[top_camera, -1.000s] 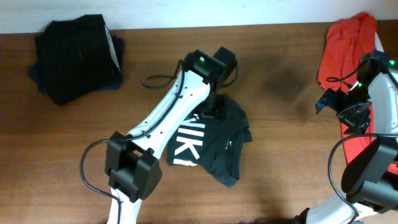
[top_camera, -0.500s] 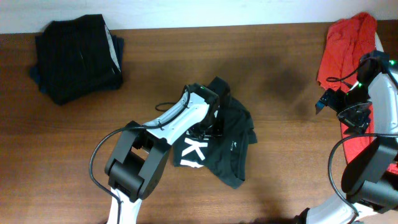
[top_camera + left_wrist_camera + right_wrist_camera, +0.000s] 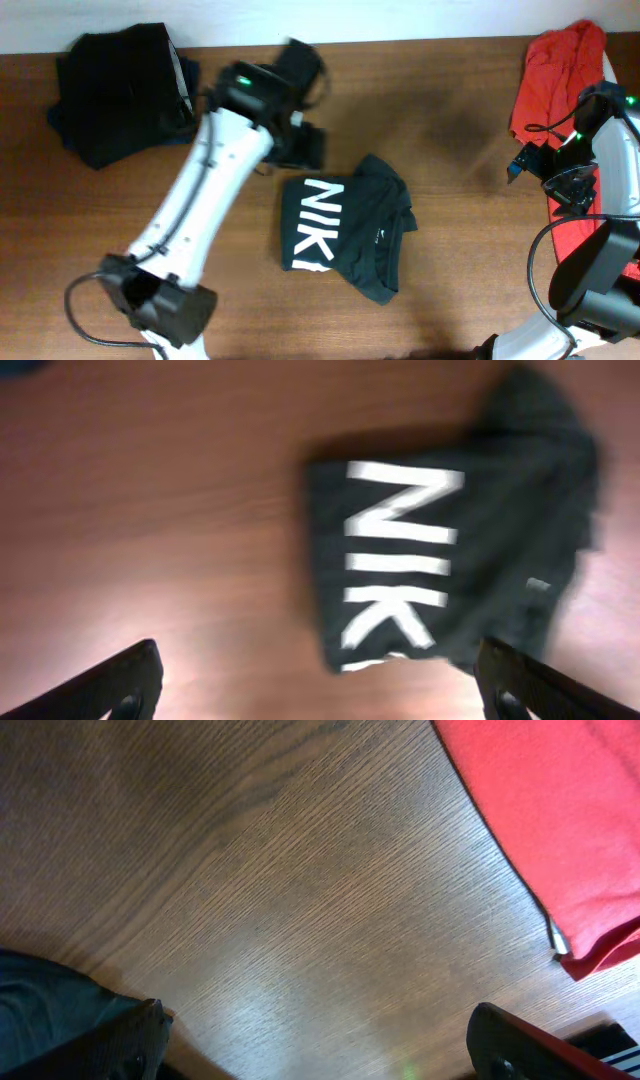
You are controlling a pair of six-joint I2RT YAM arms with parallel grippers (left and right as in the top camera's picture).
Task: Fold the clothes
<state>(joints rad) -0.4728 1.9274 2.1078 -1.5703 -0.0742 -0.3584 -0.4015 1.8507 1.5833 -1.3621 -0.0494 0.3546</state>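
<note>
The dark T-shirt (image 3: 345, 235) with white lettering lies folded into a rough rectangle at the table's middle; it also shows in the left wrist view (image 3: 450, 530). My left gripper (image 3: 305, 148) is open and empty, raised up and to the left of the T-shirt, its fingers wide apart in the left wrist view (image 3: 320, 690). My right gripper (image 3: 522, 160) is open and empty over bare wood at the right, beside the red shirt (image 3: 555, 70). The red shirt also fills the upper right of the right wrist view (image 3: 560, 820), above the gripper (image 3: 320, 1050).
A pile of folded dark garments (image 3: 125, 90) sits at the back left corner. More red cloth (image 3: 575, 230) lies along the right edge under the right arm. The wooden table (image 3: 450, 280) ends at a pale wall at the back.
My left gripper has lifted off the T-shirt and swung up and to the left. The T-shirt now lies uncovered and flat. The right arm has not moved.
</note>
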